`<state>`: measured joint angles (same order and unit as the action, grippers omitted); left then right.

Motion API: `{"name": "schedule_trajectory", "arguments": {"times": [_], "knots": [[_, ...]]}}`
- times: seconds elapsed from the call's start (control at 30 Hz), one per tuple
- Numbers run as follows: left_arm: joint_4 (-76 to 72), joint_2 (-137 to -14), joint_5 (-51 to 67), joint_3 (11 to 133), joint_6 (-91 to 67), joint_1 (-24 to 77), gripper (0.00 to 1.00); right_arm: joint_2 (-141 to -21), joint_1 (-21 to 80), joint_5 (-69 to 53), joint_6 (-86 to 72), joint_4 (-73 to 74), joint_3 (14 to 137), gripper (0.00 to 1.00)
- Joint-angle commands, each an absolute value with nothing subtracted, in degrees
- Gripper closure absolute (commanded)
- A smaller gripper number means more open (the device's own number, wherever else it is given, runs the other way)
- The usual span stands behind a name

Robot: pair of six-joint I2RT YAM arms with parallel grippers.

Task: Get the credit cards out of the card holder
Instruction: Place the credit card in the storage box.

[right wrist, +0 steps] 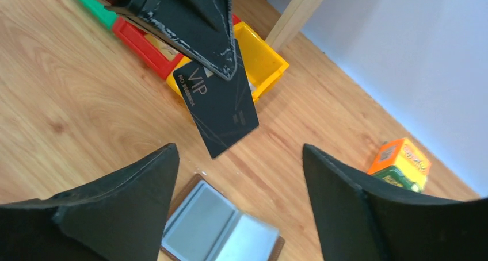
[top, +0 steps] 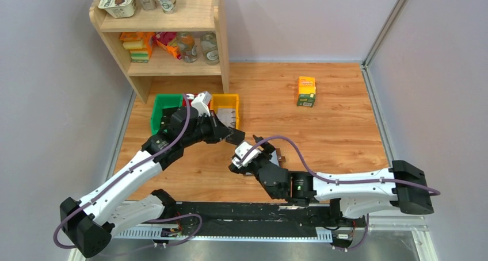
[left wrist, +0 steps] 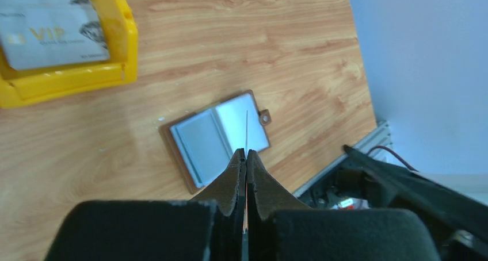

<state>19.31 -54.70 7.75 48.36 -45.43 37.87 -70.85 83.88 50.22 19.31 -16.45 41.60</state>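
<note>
One credit card (right wrist: 217, 108) in left jaws | card holder (right wrist: 221, 229) partly cut off

smooth dark card (right wrist: 220, 110), brown leather card holder (left wrist: 216, 137) with shiny clear sleeves (left wrist: 195, 145), wood-grain table (left wrist: 259, 37)

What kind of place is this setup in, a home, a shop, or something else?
Probably a robot lab test cell: plain grey partition walls box in a wood-grain table, the left arm and right arm are bolted at its near edge, and a small wooden shelf holds grocery items.
</note>
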Motion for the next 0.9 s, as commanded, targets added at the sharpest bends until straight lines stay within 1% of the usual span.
{"name": "schedule_trajectory", "arguments": {"times": [0.0, 0.07, 0.2, 0.33, 0.4, 0.43, 0.57, 0.67, 0.8, 0.87], "knots": [[16.52, -52.74, 4.58, 47.81, -35.08, 35.95, 1.0, -65.75, 82.44, 45.97, 10.21, -12.14, 40.87, 0.13], [16.87, -52.21, 4.74, 47.38, -31.56, 34.02, 1.0, -63.56, 81.22, 45.18, 6.79, -9.86, 39.99, 0.07], [17.66, -51.07, 5.88, 46.58, -24.18, 28.14, 1.0, -58.11, 76.65, 39.3, -2.08, -4.05, 38.15, 0.0], [18.98, -52.03, 8.87, 46.84, -18.73, 19.17, 1.0, -52.48, 70.59, 32.01, -10.0, -2.73, 34.29, 0.0], [19.86, -53.17, 10.54, 47.28, -16.97, 12.08, 1.0, -50.46, 67.6, 28.76, -12.29, -2.55, 32.62, 0.0], [20.12, -53.43, 11.59, 47.55, -16.61, 10.39, 1.0, -49.67, 66.37, 27.7, -12.83, -2.46, 31.82, 0.0], [20.3, -55.63, 12.04, 48.69, -14.15, 0.37, 1.0, -48.95, 63.73, 25.93, -13.88, -2.11, 30.59, 0.0], [20.74, -60.1, 12.04, 50.97, -12.75, -7.18, 1.0, -49.74, 63.54, 25.93, -13.54, -1.85, 30.41, 0.0], [20.04, -67.22, 11.34, 55.01, -12.83, -12.29, 1.0, -50.36, 63.46, 25.4, -13.36, -2.37, 29.97, 0.0], [19.25, -71.0, 9.85, 57.21, -12.22, -12.83, 1.0, -50.1, 63.37, 25.4, -13.18, -2.64, 29.71, 0.0]]}}
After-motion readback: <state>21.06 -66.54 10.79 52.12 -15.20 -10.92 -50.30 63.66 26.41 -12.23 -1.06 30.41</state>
